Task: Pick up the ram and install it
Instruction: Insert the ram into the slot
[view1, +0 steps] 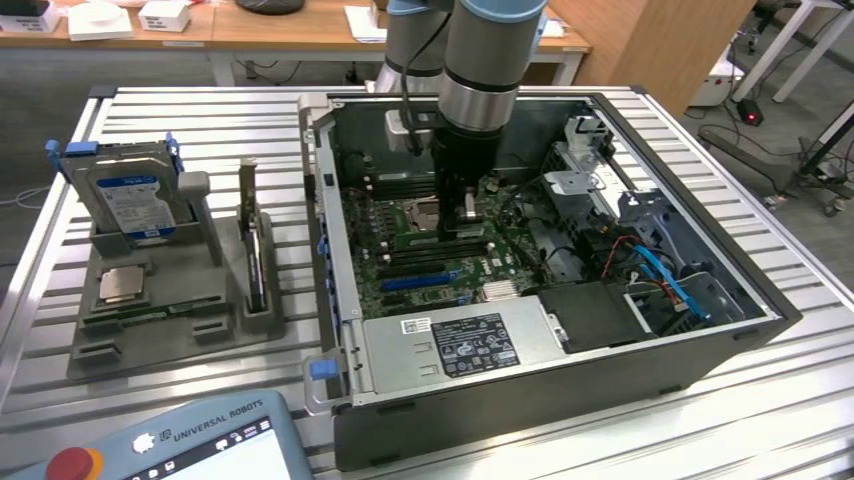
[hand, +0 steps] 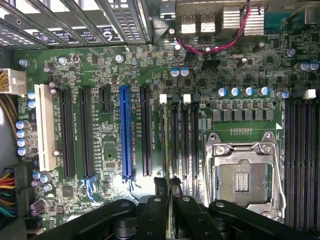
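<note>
My gripper (view1: 463, 215) reaches down into the open computer case (view1: 747, 330), low over the motherboard (view1: 414, 255). In the wrist view the two black fingers (hand: 160, 187) stand close together, and the gripper (hand: 168, 184) is shut on the ram (hand: 165, 140). The ram shows edge-on as a thin pale-green line. It runs along the first memory slot, between a black expansion slot (hand: 145, 132) and the other memory slots (hand: 187, 140). A white latch (hand: 162, 98) sits at its far end. Whether the stick is fully seated I cannot tell.
The empty processor socket (hand: 242, 175) lies beside the memory slots, and the blue slot (hand: 126, 132) lies on the other side. At the exterior view's left, a grey holder (view1: 174, 335) carries a hard drive (view1: 134, 200), an expansion card (view1: 251, 245) and a silver processor chip (view1: 123, 285). A teach pendant (view1: 174, 445) lies at the front.
</note>
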